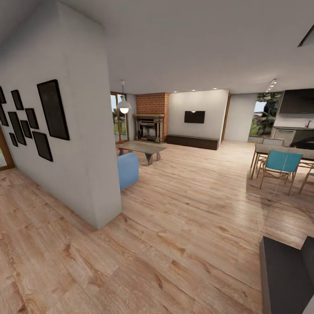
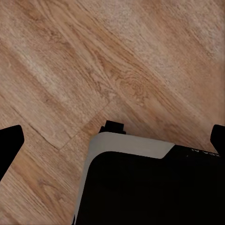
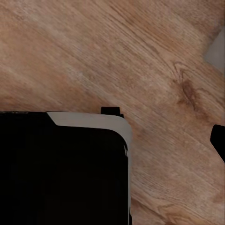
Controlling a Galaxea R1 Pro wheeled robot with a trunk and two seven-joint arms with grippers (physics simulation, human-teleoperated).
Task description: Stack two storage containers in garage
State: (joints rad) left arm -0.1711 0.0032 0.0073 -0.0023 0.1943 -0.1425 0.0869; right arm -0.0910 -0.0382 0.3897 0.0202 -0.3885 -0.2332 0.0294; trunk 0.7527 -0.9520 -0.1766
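Across the living room (image 1: 187, 144), plank floor (image 1: 174, 226) runs to sofa (image 1: 127, 169) and brick fireplace (image 1: 150, 122); left gripper (image 2: 112, 140) hangs spread empty, right gripper's (image 3: 218, 143) spread unclear.

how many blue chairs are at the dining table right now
2 that I can make out: one blue chair facing the dining table, and part of another at the picture's right edge. More may be hidden.

Left pincer (image 2: 112, 136) fingers spread wide, holding nothing, right pincer (image 3: 218, 145) state unclear, both pointing downward
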